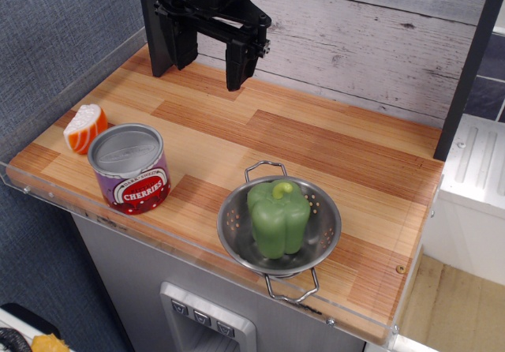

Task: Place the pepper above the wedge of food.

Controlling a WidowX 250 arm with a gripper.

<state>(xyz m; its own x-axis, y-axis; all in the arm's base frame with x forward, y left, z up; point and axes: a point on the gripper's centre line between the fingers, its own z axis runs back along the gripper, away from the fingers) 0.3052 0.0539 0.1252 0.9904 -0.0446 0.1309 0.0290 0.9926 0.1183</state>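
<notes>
Hand [207, 58] empty, fingers apart, at worktop [316, 143] rear. Pepper [278, 218] sits in colander [237, 237], wedge [84, 128] far left by can [130, 168]. Risks: glossy pepper slipping, colander snagging, can knocked.

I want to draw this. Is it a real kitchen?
Probably a pretend kitchen set up for a robot. A plastic pepper sits in a metal colander, a cherries can stands on the wooden counter, and a black end effector hangs above.

The pepper [278, 215] sits in the colander [234, 245] at the counter's [316, 143] front. The can [130, 168] stands left of it, with the wedge [84, 128] just behind the can's left side.
</notes>
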